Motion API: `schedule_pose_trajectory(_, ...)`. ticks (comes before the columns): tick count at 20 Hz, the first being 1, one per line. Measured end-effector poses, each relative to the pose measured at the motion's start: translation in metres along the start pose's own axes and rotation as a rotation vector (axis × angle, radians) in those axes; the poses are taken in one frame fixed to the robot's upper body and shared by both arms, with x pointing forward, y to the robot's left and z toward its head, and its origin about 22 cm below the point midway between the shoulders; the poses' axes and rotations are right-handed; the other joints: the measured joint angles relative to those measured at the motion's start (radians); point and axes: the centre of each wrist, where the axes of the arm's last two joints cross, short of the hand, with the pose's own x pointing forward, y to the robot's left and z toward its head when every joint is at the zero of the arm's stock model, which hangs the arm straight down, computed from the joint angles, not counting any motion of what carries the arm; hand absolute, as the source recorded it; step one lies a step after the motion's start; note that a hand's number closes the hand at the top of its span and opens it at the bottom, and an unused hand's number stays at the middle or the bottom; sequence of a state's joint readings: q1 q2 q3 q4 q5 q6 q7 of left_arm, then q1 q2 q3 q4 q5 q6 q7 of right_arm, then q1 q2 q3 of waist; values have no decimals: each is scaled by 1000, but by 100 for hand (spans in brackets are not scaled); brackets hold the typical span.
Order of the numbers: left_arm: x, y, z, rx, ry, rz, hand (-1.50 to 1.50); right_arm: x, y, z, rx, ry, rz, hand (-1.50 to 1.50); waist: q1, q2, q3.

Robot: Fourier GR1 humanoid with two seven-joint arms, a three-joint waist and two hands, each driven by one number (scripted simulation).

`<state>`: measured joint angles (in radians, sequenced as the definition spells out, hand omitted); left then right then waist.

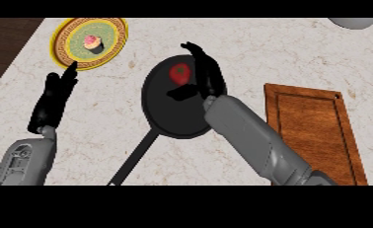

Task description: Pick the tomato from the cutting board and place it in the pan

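Observation:
The red tomato (179, 74) with its green stem shows inside the black pan (164, 118), in the pan's upper half. My right hand (209, 80) reaches over the pan's right side. Its fingers curve around the tomato's right side and its thumb sticks out just below the tomato. The hand looks open, with the tomato lying in the gap beside the palm. The wooden cutting board (310, 133) lies to the right of the pan with nothing on it. My left hand (53, 101) rests open at the left, fingers up.
A yellow patterned plate (73, 54) holding a cupcake (93, 43) sits at the back left. The pan's long handle (134, 160) points toward the front edge. A grey rounded object (353, 22) peeks in at the back right corner. The dark counter edge runs along the far left.

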<state>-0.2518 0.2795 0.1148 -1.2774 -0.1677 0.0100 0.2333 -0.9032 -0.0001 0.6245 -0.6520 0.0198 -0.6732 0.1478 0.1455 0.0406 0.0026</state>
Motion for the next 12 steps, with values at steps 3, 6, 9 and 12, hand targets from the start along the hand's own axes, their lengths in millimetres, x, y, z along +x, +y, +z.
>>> schedule_pose_trajectory(3,1,5,-2,0,3,-1,0,-2,-1,0,-54,-34,-60,-150,-5,-1,0)
schedule_pose_trajectory(6,-4,2,0,6,8,0,0,4,-5,-5,-117,-51,-116,-150,-11,-5,0)
schedule_pose_trajectory(9,-4,5,0,18,17,3,0,3,-7,-7,-175,-51,-166,-150,-26,-9,0)
schedule_pose_trajectory(12,-8,11,2,36,36,7,0,3,-10,-12,-223,-30,-203,-150,-50,-17,-1)
